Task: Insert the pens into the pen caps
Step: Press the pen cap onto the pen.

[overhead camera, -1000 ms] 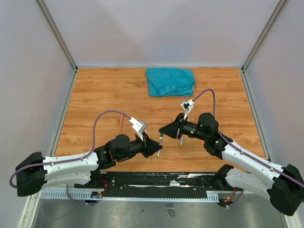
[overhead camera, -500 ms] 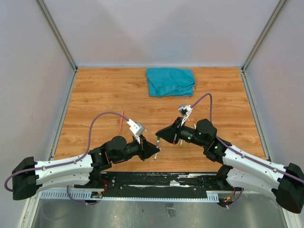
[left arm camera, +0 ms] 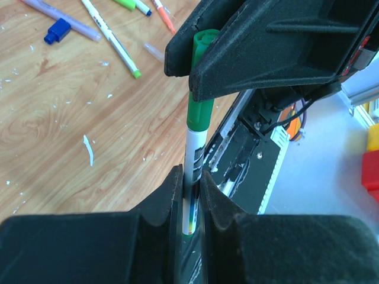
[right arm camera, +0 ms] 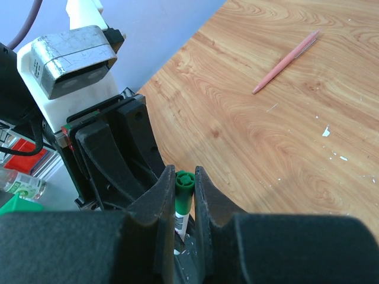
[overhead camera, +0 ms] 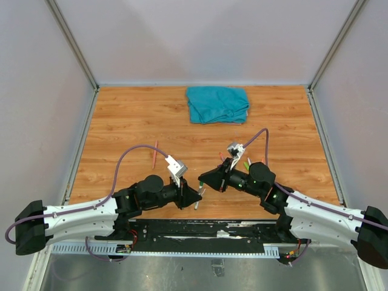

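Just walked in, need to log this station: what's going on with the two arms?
The left gripper is clamped on a white pen, the right gripper on a green cap. They meet near the front edge of the table, the cap over the pen's end; whether it is fully seated is unclear. Loose on the table lie other pens and a blue cap.

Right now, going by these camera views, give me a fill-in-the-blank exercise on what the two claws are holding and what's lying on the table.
1. The right claw is shut on a ___ cap.
2. The left claw grips a pen by its ___ barrel.
3. A lone salmon pen lies on the ___ arm's side of the table.
Missing words: green; white; left.
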